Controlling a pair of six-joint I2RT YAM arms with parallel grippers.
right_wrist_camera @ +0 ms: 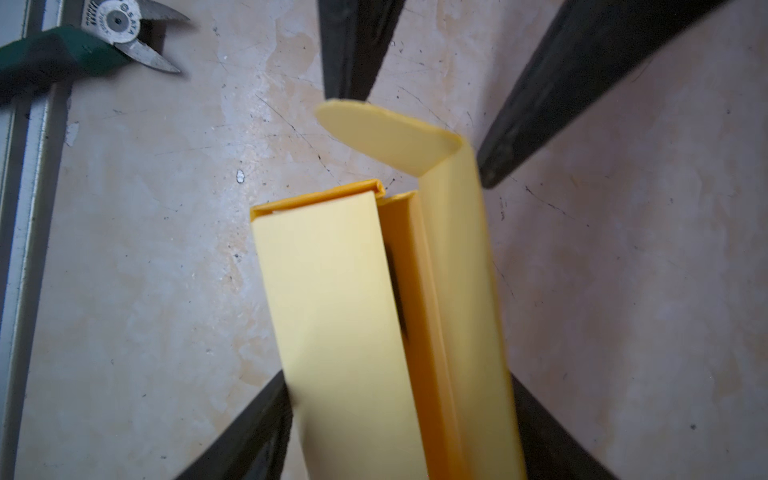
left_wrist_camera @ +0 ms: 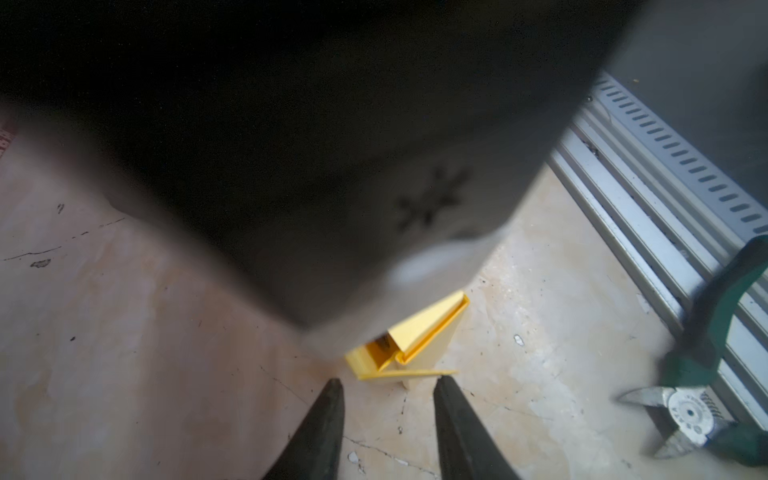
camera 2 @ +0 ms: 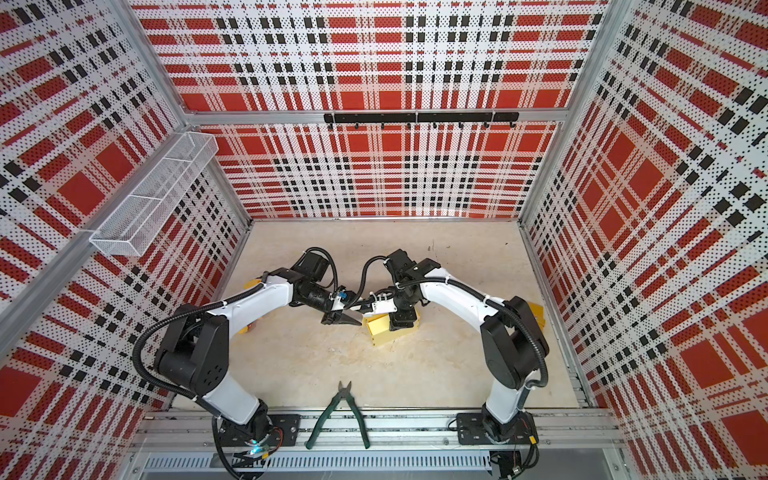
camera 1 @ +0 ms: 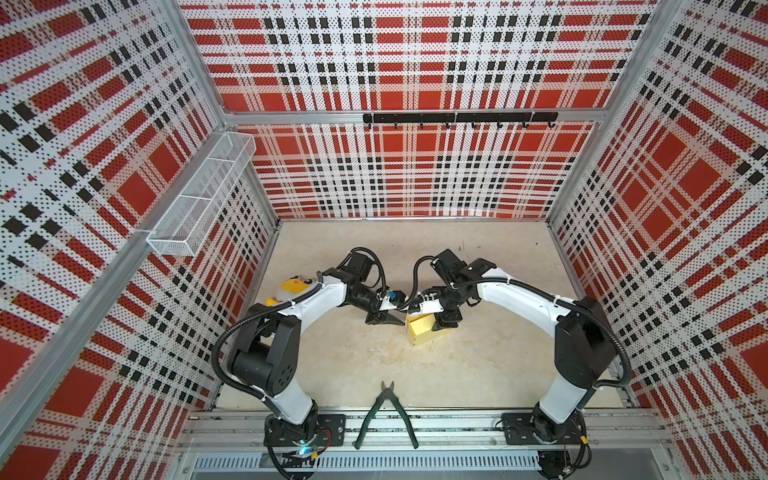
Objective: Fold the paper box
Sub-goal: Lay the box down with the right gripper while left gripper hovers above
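The paper box (camera 1: 420, 330) (camera 2: 380, 329) is pale yellow card, partly folded, and stands on the floor between the two arms. In the right wrist view the box (right_wrist_camera: 353, 299) rises between my right gripper (right_wrist_camera: 399, 411)'s fingers (right_wrist_camera: 253, 424), a rounded flap bent over its far end. The jaws stand wide on either side, and contact with the card is unclear. My left gripper (left_wrist_camera: 388, 384) (camera 1: 392, 320) is open and holds nothing; its tips sit just short of the box's edge (left_wrist_camera: 419, 332). A dark blurred part of the right arm hides most of the left wrist view.
Green-handled cutters (camera 1: 384, 411) (camera 2: 338, 415) (right_wrist_camera: 120, 37) lie at the front rail. A yellow plush toy (camera 1: 293, 289) sits behind the left arm. A small yellow piece (camera 2: 536, 313) shows behind the right arm. A wire basket (camera 1: 199, 195) hangs on the left wall.
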